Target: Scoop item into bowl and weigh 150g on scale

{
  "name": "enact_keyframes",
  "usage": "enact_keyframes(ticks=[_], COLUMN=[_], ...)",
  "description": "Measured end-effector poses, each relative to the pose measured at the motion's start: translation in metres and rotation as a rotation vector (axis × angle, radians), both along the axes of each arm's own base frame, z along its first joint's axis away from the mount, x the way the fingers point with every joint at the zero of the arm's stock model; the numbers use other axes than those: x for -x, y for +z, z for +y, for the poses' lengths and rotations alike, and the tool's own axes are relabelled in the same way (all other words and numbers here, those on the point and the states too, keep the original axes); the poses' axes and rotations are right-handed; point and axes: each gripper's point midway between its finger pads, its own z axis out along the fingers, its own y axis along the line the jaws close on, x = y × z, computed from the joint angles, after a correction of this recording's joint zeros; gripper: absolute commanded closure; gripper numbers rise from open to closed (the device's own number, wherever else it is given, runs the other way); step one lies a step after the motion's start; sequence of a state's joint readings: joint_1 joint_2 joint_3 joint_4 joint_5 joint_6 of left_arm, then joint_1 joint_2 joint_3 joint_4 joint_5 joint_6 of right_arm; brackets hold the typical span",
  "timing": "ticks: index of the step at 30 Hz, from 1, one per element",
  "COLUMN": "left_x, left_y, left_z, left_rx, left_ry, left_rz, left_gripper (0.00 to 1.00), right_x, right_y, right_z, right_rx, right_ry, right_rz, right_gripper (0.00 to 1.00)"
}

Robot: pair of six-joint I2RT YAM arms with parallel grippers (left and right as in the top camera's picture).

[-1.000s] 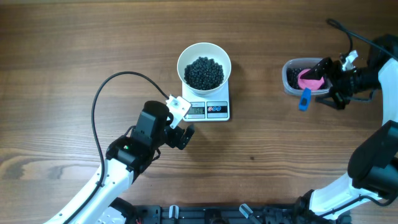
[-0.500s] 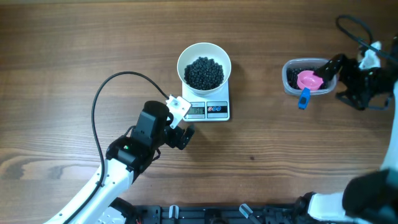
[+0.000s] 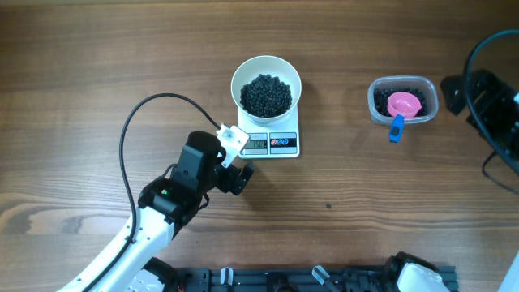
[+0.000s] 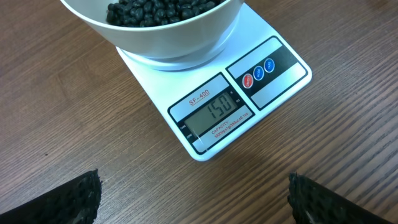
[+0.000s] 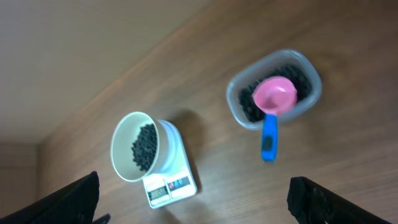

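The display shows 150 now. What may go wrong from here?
1. The left jaws stand open just in front of the scale; a bump could shift the bowl and change the reading.
2. The scoop lies in the tub with its handle over the rim; it may tip out.

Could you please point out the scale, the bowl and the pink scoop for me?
scale (image 4: 214,115), left wrist view, on its display.
bowl (image 3: 237,81), overhead view, on its left rim.
scoop (image 3: 404,105), overhead view, on its pink cup.
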State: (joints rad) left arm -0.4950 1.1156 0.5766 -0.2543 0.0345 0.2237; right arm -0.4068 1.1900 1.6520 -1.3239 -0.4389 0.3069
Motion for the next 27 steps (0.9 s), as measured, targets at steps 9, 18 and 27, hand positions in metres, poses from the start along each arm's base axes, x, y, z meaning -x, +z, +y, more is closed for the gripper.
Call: enact_keyframes(ticks=[9, 18, 27], left_x=[0.000, 0.000, 0.000], left_y=[0.000, 0.000, 0.000], left_z=[0.000, 0.000, 0.000], left_rx=[0.000, 0.000, 0.000], left_ry=[0.000, 0.000, 0.000], left_rz=[0.000, 0.000, 0.000], left_gripper=[0.00, 0.00, 0.00], right_x=[0.010, -0.004, -0.014], right_y=[-0.012, 0.015, 0.055], right_z=[-0.018, -0.048, -0.040], right_rx=[0.071, 0.221, 0.368], right_ry=[-0.087, -0.188, -0.211], right_rz=[0.075, -0.053, -0.406], right_gripper=[0.00, 0.00, 0.00])
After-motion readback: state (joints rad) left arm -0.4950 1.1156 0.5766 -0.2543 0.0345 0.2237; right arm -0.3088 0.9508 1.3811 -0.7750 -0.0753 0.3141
